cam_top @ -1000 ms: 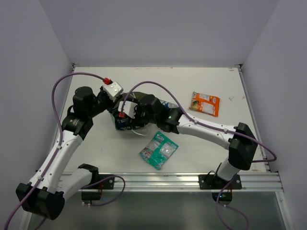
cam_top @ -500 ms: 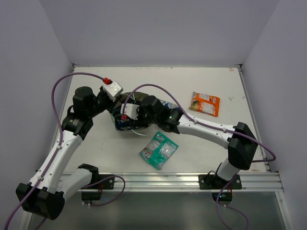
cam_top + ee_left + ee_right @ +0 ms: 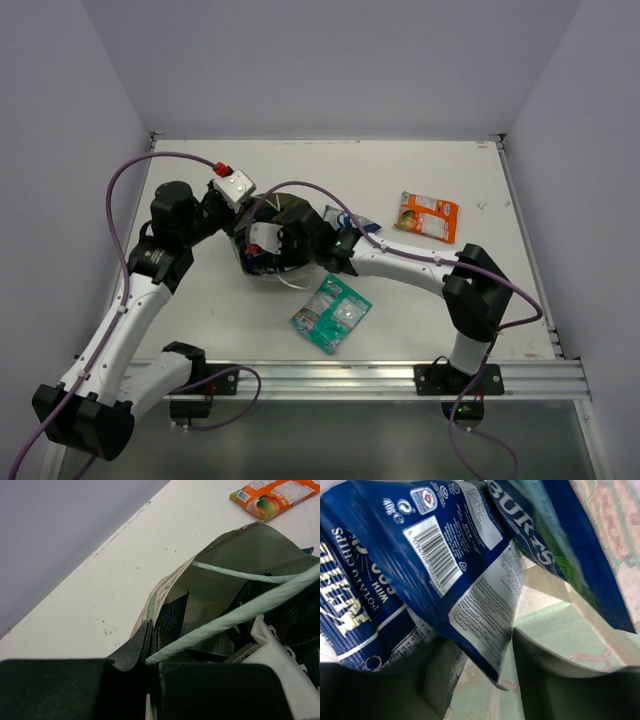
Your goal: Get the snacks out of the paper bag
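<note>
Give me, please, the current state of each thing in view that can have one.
paper bag, mouth open, rim pinched.
left gripper, shut on the paper bag's rim.
blue packets, inside the paper bag.
right gripper, open inside the paper bag, one blue packet's corner between its jaws.
orange packet, out, lying flat on the table.
teal packet, out, lying flat on the table.

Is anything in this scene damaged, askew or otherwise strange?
The paper bag looks out of shape: the left gripper pinches its rim and holds the mouth wide, and one loop handle lies across the opening. The blue packets inside are bent and crowded together.
</note>
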`<act>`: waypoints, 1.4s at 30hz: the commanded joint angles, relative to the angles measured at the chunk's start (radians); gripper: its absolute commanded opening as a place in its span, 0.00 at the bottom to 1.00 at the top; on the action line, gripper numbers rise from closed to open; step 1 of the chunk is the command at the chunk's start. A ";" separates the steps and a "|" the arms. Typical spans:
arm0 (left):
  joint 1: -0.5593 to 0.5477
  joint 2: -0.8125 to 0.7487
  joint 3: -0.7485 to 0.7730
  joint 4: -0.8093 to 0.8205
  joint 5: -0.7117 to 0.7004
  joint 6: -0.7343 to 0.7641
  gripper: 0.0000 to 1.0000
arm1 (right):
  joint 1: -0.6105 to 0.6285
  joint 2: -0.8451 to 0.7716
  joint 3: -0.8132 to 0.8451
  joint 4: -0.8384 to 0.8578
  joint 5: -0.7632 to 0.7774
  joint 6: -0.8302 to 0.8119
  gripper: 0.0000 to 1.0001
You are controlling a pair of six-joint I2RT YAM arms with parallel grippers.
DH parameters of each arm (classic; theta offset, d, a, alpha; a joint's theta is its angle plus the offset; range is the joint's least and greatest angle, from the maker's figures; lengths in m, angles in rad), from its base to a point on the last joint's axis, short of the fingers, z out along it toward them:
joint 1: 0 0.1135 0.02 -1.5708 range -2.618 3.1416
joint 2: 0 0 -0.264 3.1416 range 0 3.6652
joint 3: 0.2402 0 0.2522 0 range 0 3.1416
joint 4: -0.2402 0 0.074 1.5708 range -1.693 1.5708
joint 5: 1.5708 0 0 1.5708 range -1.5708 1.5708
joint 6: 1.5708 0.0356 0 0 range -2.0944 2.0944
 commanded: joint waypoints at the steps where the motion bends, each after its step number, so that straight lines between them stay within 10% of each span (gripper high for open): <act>1: -0.006 -0.016 0.001 0.024 0.004 -0.020 0.00 | -0.004 0.007 0.062 0.022 -0.017 -0.013 0.43; 3: -0.006 -0.018 -0.001 0.023 -0.005 -0.020 0.00 | -0.002 0.000 0.088 0.000 -0.018 -0.009 0.17; 7: -0.006 -0.013 0.001 0.024 -0.037 -0.029 0.00 | -0.001 -0.075 0.119 -0.050 -0.028 0.002 0.00; 26: -0.006 0.036 0.033 0.061 -0.412 -0.086 0.00 | -0.050 -0.568 0.116 -0.106 0.080 0.105 0.00; 35: -0.006 0.100 0.074 0.070 -0.485 -0.108 0.00 | -0.391 -0.662 -0.013 -0.106 0.186 0.361 0.00; 42: -0.006 0.120 0.103 0.061 -0.466 -0.103 0.00 | -0.593 -0.415 0.044 -0.026 0.175 0.409 0.00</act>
